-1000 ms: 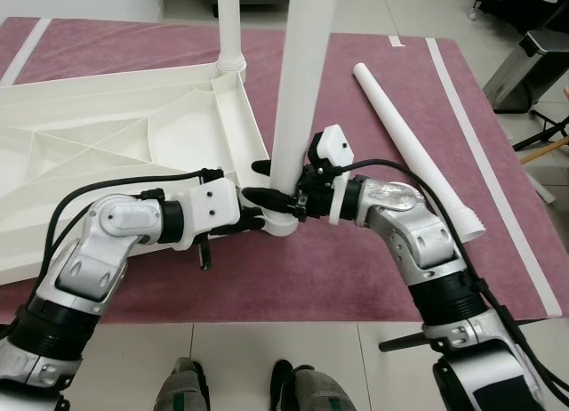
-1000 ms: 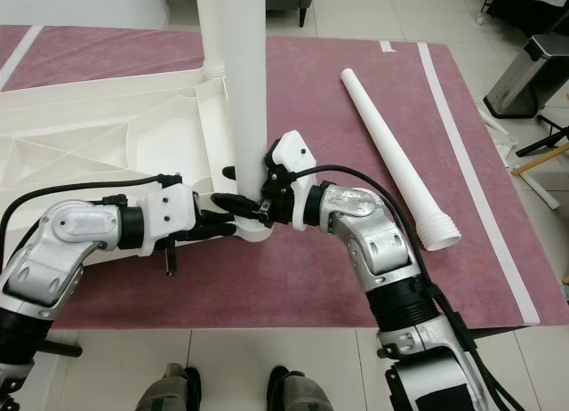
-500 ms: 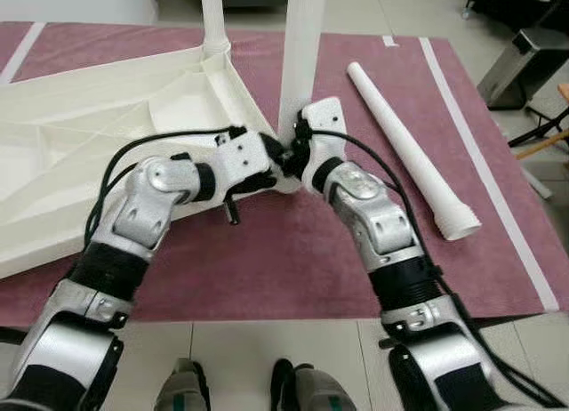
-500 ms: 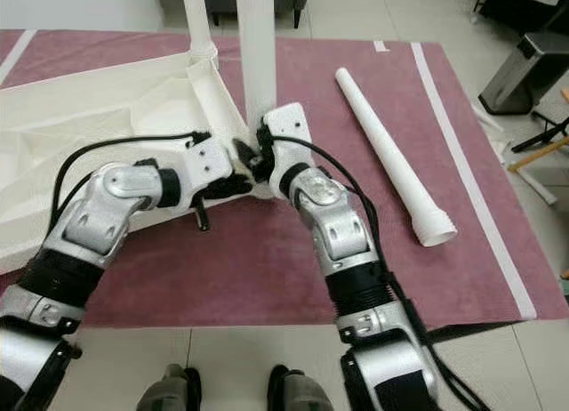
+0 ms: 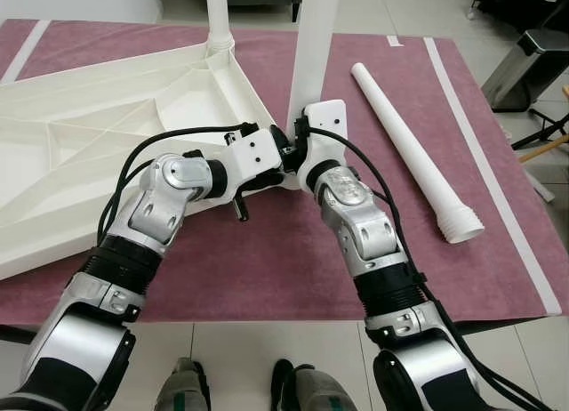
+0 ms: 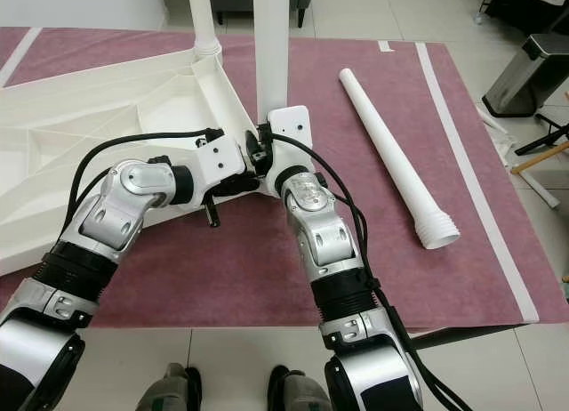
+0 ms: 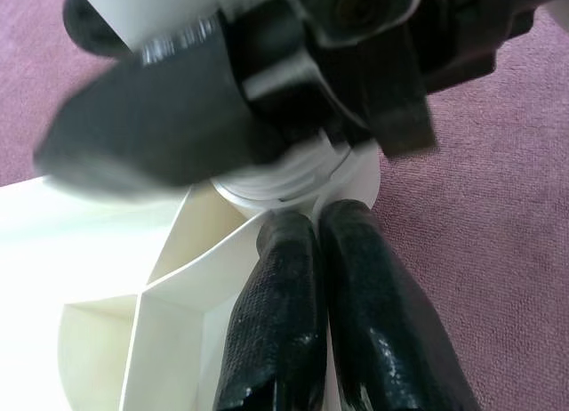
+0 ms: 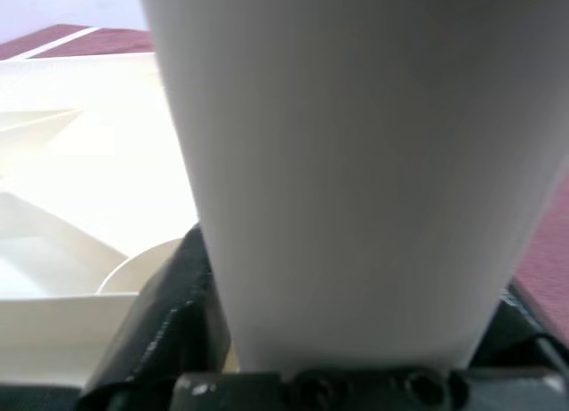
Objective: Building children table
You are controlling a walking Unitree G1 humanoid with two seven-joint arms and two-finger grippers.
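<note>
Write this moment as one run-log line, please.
step: fitting upright leg into tabletop corner | right tool: around leg | left tool: shut, at corner | spare leg: on rug

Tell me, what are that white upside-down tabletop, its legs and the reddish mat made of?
The tabletop looks like moulded plastic: thin stiffening ribs, faint sheen. The upright leg and the loose leg lying on the mat look like the same smooth plastic tubing, the loose one with a ridged end. The mat seems short-pile carpet, matte and fuzzy.

white ribbed tabletop (image 5: 107, 135) lies upside down on the rug; two white legs stand upright at its corners, near one (image 5: 311, 46) and far one (image 5: 216, 15). a third leg (image 5: 409, 149) lies loose beside it.
</note>
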